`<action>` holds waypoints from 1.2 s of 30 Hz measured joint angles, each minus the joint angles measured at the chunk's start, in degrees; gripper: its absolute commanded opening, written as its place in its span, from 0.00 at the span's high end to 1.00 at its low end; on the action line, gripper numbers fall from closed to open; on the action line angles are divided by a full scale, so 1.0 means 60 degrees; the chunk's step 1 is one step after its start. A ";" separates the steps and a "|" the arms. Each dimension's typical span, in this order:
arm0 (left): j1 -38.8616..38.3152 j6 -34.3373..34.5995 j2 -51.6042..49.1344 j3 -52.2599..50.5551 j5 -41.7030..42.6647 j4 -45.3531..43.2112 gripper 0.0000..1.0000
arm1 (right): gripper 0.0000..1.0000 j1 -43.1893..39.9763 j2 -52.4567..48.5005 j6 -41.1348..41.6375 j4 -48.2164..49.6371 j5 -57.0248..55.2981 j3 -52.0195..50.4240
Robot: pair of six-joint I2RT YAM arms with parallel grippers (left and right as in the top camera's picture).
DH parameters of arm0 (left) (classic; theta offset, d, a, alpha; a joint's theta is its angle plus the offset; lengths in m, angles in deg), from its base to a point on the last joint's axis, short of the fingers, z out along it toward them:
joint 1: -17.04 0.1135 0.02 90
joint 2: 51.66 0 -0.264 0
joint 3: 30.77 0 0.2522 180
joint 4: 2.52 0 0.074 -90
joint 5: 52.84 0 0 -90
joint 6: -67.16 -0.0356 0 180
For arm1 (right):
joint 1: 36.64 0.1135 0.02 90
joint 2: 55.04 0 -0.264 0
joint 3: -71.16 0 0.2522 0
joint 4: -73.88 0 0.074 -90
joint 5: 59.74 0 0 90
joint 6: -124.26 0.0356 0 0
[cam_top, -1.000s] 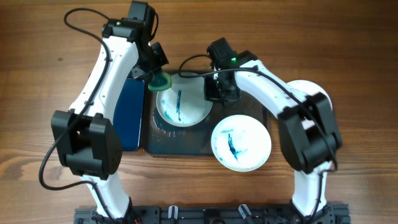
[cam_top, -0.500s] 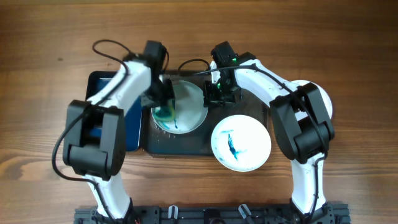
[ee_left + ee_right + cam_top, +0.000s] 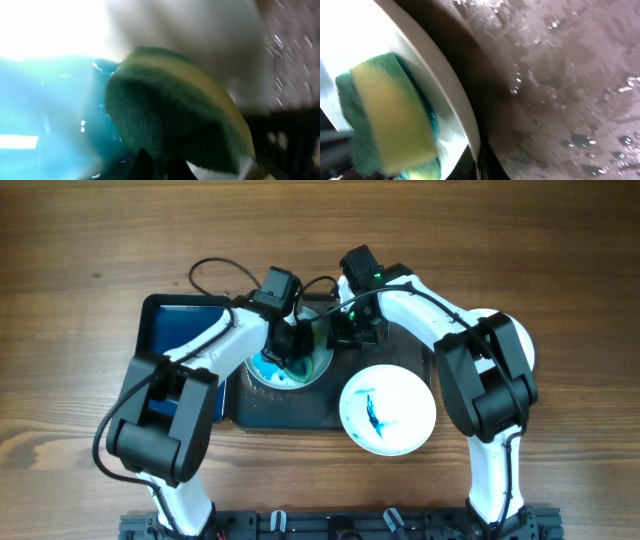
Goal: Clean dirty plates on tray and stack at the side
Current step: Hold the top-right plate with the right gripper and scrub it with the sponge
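Observation:
A white plate (image 3: 266, 368), smeared teal, lies on the dark grey tray (image 3: 290, 408). My left gripper (image 3: 298, 344) is shut on a green and yellow sponge (image 3: 175, 115) and presses it onto the plate's face near the right side. My right gripper (image 3: 341, 332) is shut on that plate's right rim (image 3: 457, 100), with the sponge (image 3: 385, 120) just beside it. A second plate (image 3: 388, 410) with a blue streak overlaps the tray's right front corner. A third plate (image 3: 524, 340) lies at the right, mostly hidden under my right arm.
A glossy blue tray (image 3: 170, 330) lies left of the grey tray, partly under my left arm. The grey tray's floor (image 3: 560, 75) is wet with droplets. Cables loop over the back of the tray. Bare wooden table surrounds everything.
My left gripper has lowered the sponge from above the plate onto its left side and wiped to the right, smearing the blue streak into teal. My right gripper has stayed on the rim.

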 measured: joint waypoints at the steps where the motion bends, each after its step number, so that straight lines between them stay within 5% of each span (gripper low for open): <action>1: 0.0193 0.1027 0.0011 0.0025 -0.0514 0.0069 0.96 | 0.96 0.0036 -0.0007 0.0018 0.0047 0.0022 0.0004; 4: 0.0670 0.3235 0.0029 0.0073 -0.1202 0.0127 0.96 | 0.96 0.0076 -0.0029 0.0076 0.0117 0.0102 0.0018; 6: 0.0718 0.3544 0.0029 0.0120 -0.1184 0.0291 0.96 | 0.96 0.0080 -0.0036 0.0106 0.0127 0.0135 0.0018; 13: 0.0517 -0.0561 -0.0127 -0.0051 0.1501 -0.0219 0.96 | 0.96 0.0025 -0.0044 0.0066 -0.0127 0.0171 0.0018; 18: 0.1104 0.0324 -0.0193 0.0073 0.1042 -0.0335 0.96 | 0.96 0.0007 -0.0044 0.0069 -0.0058 0.0171 0.0018; 23: 0.2084 0.1982 -0.0186 0.0747 -0.1115 0.2240 0.96 | 0.96 0.0157 -0.0047 0.0025 0.0018 0.0277 0.0018; 31: 0.1450 -0.0922 -0.0324 0.0561 0.2342 0.2291 0.96 | 0.96 0.0087 -0.0047 -0.0182 -0.0025 0.0270 0.0018; 36: 0.1158 -0.0565 -0.0353 0.0499 0.2062 0.1056 0.96 | 0.96 0.0033 -0.0047 -0.0102 0.0025 0.0204 0.0018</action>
